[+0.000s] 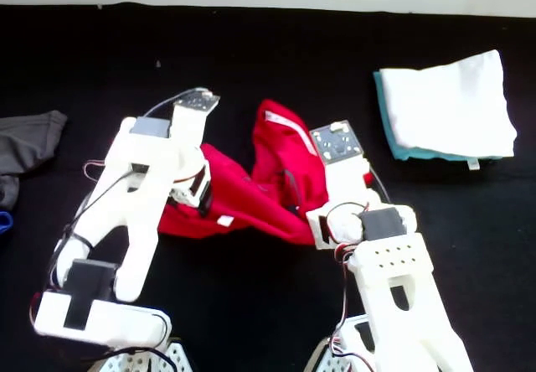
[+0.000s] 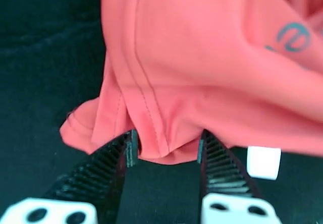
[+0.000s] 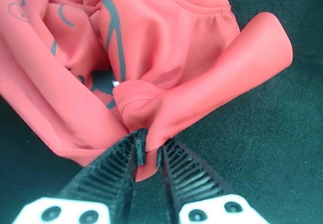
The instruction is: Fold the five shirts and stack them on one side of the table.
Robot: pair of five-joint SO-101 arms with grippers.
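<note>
Though part-hidden in right claw [image 3: 150, 151], red shirt [image 3: 171, 47].

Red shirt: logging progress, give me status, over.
Left tool open astride red shirt, crumpled mid-table. Right tool shut on it. Folded stack and grey shirt lie apart.

Your black cloth-covered table [image 1: 251, 54], centre: crumpled red fabric shirt [image 1: 276, 171] between both arms | left gripper [image 2: 166, 146] straddling its left hem | right gripper [image 3: 151, 148] at its right side, fold pinched between jaws | far right: folded white cloth shirt [image 1: 448, 100] on folded teal cloth shirt [image 1: 410, 156] | left edge: rumpled grey cloth shirt [image 1: 29, 142], well apart
</note>
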